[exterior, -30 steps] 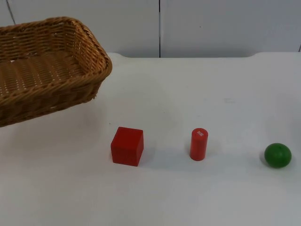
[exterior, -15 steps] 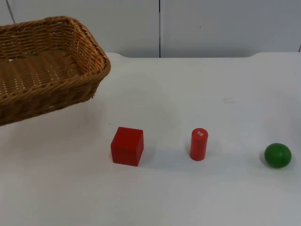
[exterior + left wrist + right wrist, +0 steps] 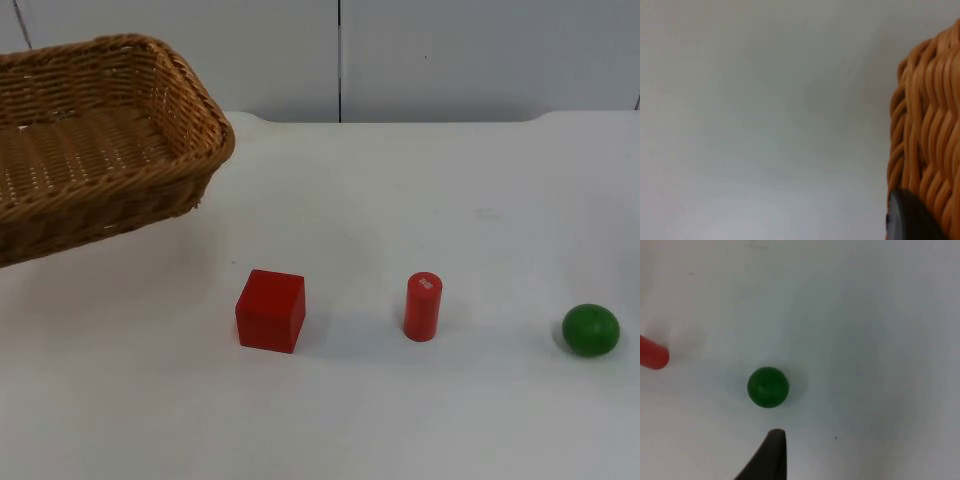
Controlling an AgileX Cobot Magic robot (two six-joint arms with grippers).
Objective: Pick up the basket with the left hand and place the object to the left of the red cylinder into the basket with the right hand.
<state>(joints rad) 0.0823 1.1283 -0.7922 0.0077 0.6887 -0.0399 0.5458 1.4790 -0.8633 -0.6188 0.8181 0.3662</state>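
Note:
The woven wicker basket [image 3: 90,160] hangs tilted above the table's far left. In the left wrist view its wall [image 3: 930,130] stands right against my left gripper [image 3: 907,220], which is shut on it. The red cube [image 3: 271,310] sits on the table left of the upright red cylinder [image 3: 423,306]. My right gripper [image 3: 771,455] hovers above the table just short of the green ball [image 3: 768,386]. The end of the red cylinder [image 3: 652,355] lies off to that ball's side.
The green ball [image 3: 590,329] rests near the table's right edge, well right of the cylinder. The white table [image 3: 400,200] ends at the grey partition wall [image 3: 450,60] behind.
The basket has shifted very slightly to the left. The cube, the cylinder and the ball have not moved.

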